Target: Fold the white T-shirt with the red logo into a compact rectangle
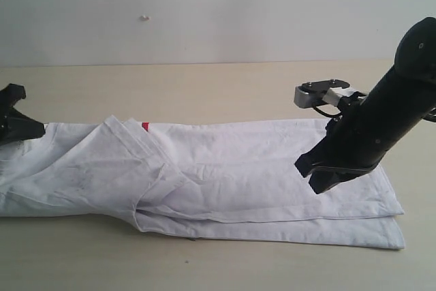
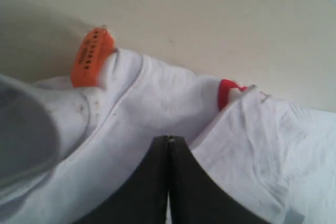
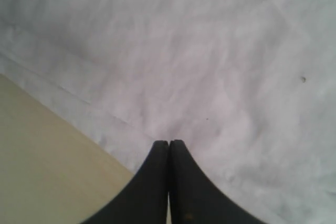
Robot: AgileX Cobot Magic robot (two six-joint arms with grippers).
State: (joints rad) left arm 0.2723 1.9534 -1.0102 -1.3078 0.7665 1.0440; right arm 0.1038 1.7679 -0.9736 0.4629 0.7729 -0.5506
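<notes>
Right gripper (image 3: 168, 143): black, jaws pressed together, tips over cloth near the hem (image 3: 79, 95).
White T-shirt (image 3: 210, 51): fills most of the view, lightly creased (one small dark speck (image 3: 303, 79)).
Table (image 3: 42, 177): beige, showing beside the hem.

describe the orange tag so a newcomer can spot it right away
Start from the white T-shirt lying as a long strip across the tan table. At its end by the left gripper, the orange tag sticks out at the collar. It is the only orange piece; the red logo nearby peeks from a fold.
</notes>
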